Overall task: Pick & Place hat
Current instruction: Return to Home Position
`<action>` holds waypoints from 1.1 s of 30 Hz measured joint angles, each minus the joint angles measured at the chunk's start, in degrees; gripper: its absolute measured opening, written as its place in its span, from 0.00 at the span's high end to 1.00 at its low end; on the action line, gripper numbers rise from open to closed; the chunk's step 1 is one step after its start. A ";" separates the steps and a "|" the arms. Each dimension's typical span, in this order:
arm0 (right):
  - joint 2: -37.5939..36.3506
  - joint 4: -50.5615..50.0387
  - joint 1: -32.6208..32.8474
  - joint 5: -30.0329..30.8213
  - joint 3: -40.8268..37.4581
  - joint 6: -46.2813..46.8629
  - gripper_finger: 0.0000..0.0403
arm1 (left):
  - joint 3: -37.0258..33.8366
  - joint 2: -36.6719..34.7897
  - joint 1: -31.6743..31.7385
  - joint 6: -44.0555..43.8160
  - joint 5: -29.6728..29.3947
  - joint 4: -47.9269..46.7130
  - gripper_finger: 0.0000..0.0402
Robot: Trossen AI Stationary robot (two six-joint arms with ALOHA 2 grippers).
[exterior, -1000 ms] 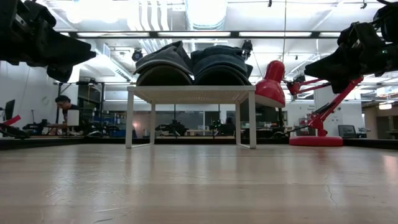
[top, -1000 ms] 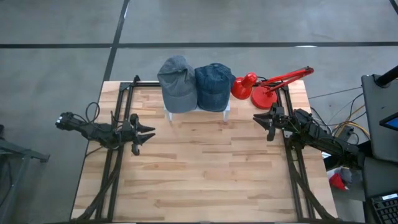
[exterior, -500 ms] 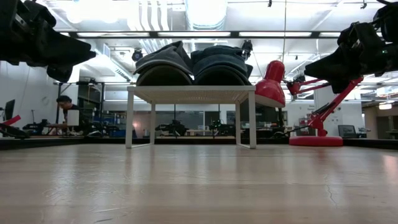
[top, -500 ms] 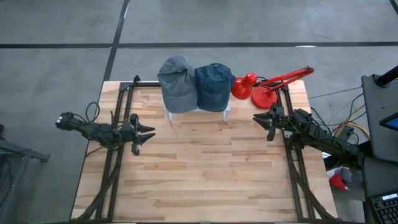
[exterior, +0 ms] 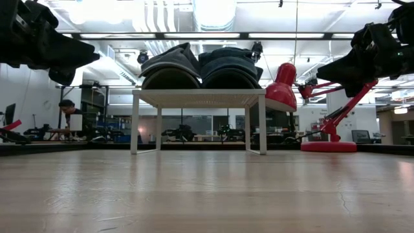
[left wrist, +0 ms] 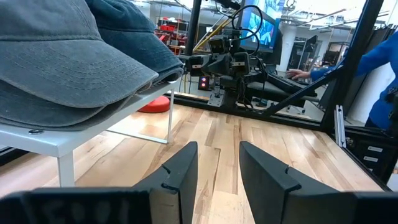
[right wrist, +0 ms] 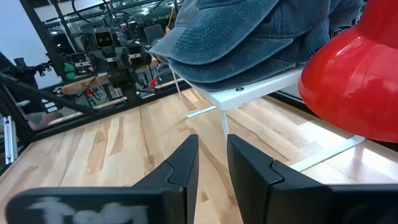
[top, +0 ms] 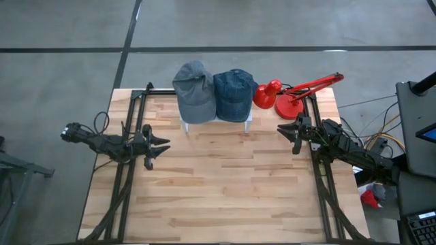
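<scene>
Left gripper (top: 160,144) at nine o'clock, right gripper (top: 286,131) at three, slightly parted, empty. Best retracted slowly, clear of caps (top: 234,94) at twelve, lamp (top: 283,95) at one.

From above, the caps (top: 234,94) hide most of the shelf (top: 248,122); each stack's count is unclear.

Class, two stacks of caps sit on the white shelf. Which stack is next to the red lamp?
The darker denim-blue stack, beside the red lamp; the paler grey-blue stack sits at the other end of the shelf.
</scene>
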 joint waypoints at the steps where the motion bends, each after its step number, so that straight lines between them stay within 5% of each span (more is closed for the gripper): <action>1: 0.03 -0.01 0.00 0.00 0.00 0.00 0.81 | 0.00 -0.02 0.00 0.00 -0.01 -0.01 0.70; 33: 0.02 0.01 0.00 -0.02 0.00 0.00 0.77 | 0.00 0.00 0.04 0.00 0.01 0.01 0.70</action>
